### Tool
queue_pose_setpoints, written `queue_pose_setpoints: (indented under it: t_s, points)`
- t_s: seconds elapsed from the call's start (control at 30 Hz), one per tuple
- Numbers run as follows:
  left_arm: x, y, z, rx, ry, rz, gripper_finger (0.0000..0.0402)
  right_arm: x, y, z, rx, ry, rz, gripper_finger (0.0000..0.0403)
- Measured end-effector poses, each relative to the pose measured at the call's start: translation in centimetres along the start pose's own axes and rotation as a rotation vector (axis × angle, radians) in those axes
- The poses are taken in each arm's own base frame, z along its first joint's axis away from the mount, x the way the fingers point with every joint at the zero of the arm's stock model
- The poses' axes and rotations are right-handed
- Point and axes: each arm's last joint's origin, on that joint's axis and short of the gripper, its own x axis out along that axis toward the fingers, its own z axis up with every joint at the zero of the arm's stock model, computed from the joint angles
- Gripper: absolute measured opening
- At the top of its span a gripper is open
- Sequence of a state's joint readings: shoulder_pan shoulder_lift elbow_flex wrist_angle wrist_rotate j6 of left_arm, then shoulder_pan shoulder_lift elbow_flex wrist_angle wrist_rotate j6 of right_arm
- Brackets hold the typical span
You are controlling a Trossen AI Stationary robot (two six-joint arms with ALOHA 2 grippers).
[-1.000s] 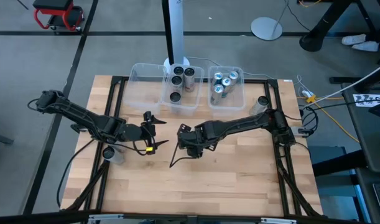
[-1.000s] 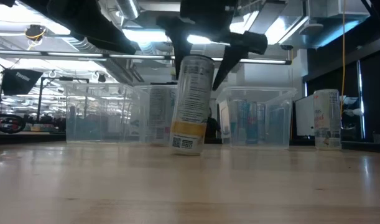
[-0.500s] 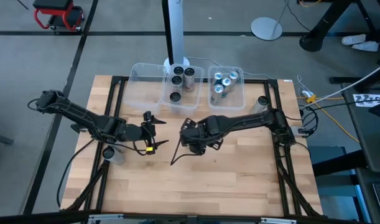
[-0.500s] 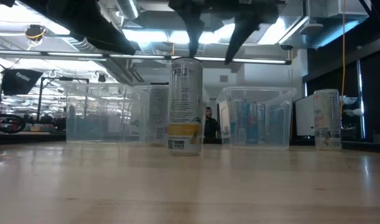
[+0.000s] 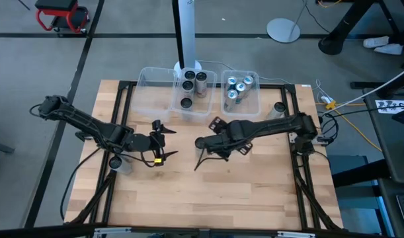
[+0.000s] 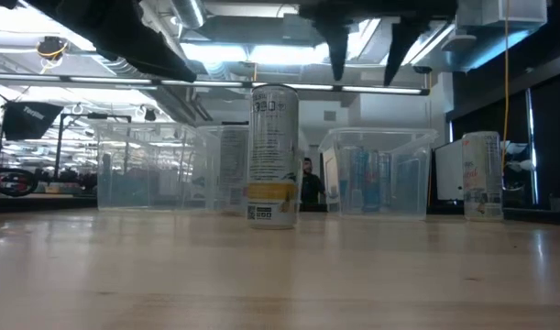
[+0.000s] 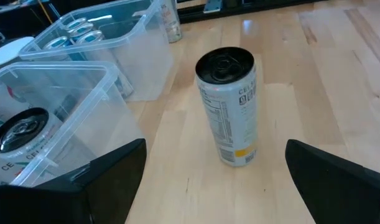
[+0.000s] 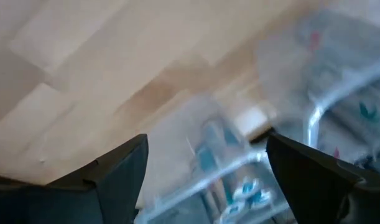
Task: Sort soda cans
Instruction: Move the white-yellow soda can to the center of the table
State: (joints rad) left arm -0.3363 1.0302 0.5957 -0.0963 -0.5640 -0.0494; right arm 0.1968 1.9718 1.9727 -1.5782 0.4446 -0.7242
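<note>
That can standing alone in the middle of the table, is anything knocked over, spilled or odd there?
Nothing stands out. The can stands upright on the bare wood, unspilled, between the open left gripper and the open right gripper. The other cans sit upright in their bins or on the table.

From my right wrist camera I see my right gripper (image 8: 205, 180) with its two dark fingers (image 8: 106, 171) spread wide apart, nothing between them. Ahead of the fingertips lies the pale wooden tabletop (image 8: 84, 56), and just beyond them a clear plastic rectangular bin (image 8: 314, 118), blurred. Between the fingers I make out silver-grey soda cans with teal-blue markings (image 8: 208, 155) inside it; their number I cannot tell.
</note>
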Motion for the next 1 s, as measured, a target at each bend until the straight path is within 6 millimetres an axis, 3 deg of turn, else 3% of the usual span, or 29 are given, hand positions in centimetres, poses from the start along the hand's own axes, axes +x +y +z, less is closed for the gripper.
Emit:
queue_pose_setpoints:
  t_s: [0.17,0.63,1.0]
  points:
    - [0.0,0.0,0.0,-0.005,-0.004,0.002,0.0373,-0.8,1.3,-3.4,0.115,0.047,-0.052,0.0325]
    - [0.0,0.0,0.1,-0.009,-0.008,0.003,0.0373,2.3,4.4,-16.1,0.550,0.194,0.032,0.0325]
    - [0.0,0.1,0.1,-0.009,-0.007,0.003,0.0373,4.5,3.4,-20.5,0.680,0.203,0.174,0.0325]
